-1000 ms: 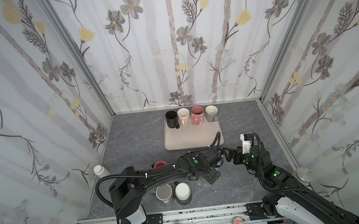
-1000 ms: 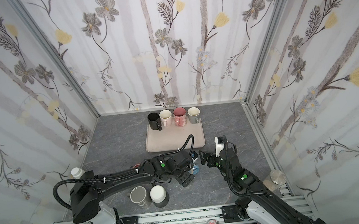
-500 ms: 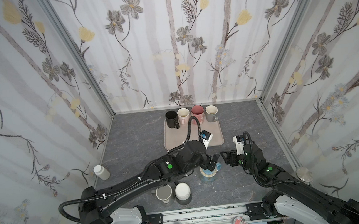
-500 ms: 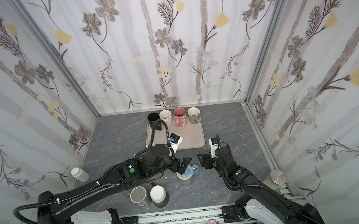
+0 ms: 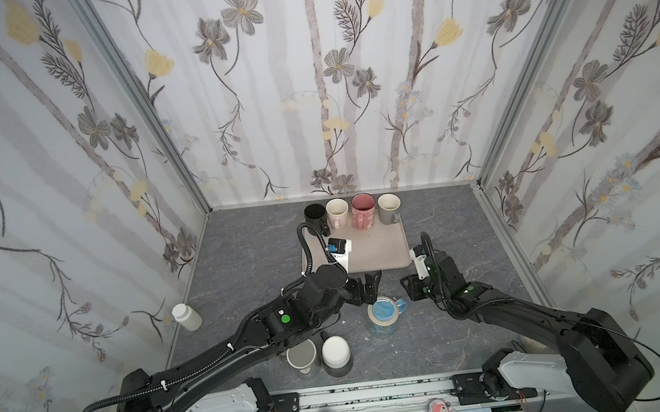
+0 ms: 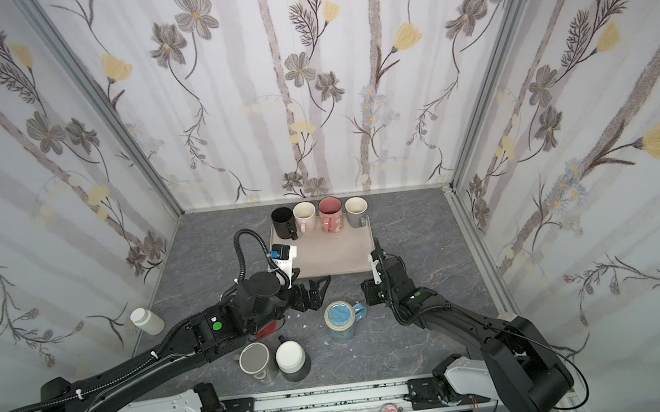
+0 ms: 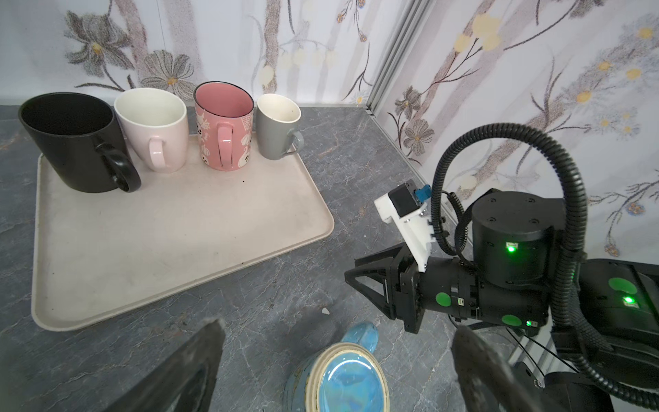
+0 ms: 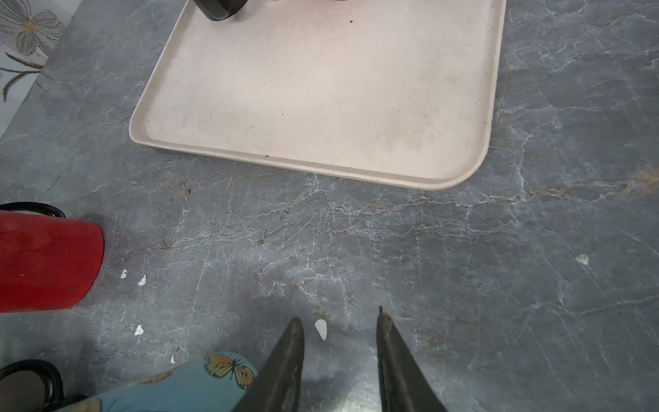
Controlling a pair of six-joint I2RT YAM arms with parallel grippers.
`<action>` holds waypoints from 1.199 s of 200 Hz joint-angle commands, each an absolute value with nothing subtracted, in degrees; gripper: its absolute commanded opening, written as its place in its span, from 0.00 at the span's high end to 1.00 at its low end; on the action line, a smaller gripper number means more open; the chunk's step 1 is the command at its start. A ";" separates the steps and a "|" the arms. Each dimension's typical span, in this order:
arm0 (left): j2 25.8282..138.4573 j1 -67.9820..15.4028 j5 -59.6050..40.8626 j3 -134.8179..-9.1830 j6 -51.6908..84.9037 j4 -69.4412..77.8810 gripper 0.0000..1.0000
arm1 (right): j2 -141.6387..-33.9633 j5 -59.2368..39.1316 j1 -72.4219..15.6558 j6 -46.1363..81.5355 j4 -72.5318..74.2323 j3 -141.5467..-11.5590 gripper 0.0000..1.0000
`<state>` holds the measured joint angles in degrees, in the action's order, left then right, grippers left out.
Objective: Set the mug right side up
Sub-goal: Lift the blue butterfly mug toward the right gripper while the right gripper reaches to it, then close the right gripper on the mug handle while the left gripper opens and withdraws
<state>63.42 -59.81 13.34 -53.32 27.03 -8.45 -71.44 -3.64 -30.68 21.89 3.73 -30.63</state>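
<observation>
The blue mug [image 5: 384, 318] stands on the grey table [image 5: 250, 257], off the tray [image 5: 384, 257], about midway between the tray's near edge and the table's front edge. Its handle points toward the right gripper [image 5: 407, 288]. A glossy blue circle ringed in cream faces up; I cannot tell whether that is its mouth or its base.

The left gripper [image 5: 366, 289] hangs just behind the mug on the tray side. Its jaws are spread wide and empty, and they do not touch the mug. In the left wrist view the mug [image 7: 338, 385] sits low between the two spread fingers.

The right gripper is just beside the handle. Its fingers [image 8: 285, 364] are drawn to a narrow gap with only bare table between them. In that view the mug's butterfly-painted side [image 8: 171, 388] lies outside the gap, next to one finger.

Along the tray's far edge stand a black mug [image 5: 315, 215], a cream mug [image 5: 337, 210], a pink mug [image 5: 363, 209] and a small grey mug [image 5: 388, 207].

A red mug [image 6: 268, 328] lies partly under the left arm. A grey cup [image 5: 301, 355] and a white-topped cup [image 5: 335, 352] stand side by side near the front edge. A white bottle [image 5: 186, 316] is by the left edge.
</observation>
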 commanded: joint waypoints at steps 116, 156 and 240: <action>62.59 -58.80 16.65 -50.21 28.70 -7.66 0.00 | -58.54 5.20 -50.45 29.70 -12.76 -25.59 0.67; 61.88 -58.54 19.09 -49.84 28.70 -7.63 0.00 | -51.75 12.60 -54.72 29.99 -20.71 -29.95 0.39; 60.69 -57.66 23.74 -49.73 29.89 -8.83 0.00 | -53.06 8.09 -64.39 26.76 -22.10 -33.33 0.26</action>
<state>60.69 -58.00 22.15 -49.71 28.95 -9.02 -50.17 7.79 -62.22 28.16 -20.73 -31.66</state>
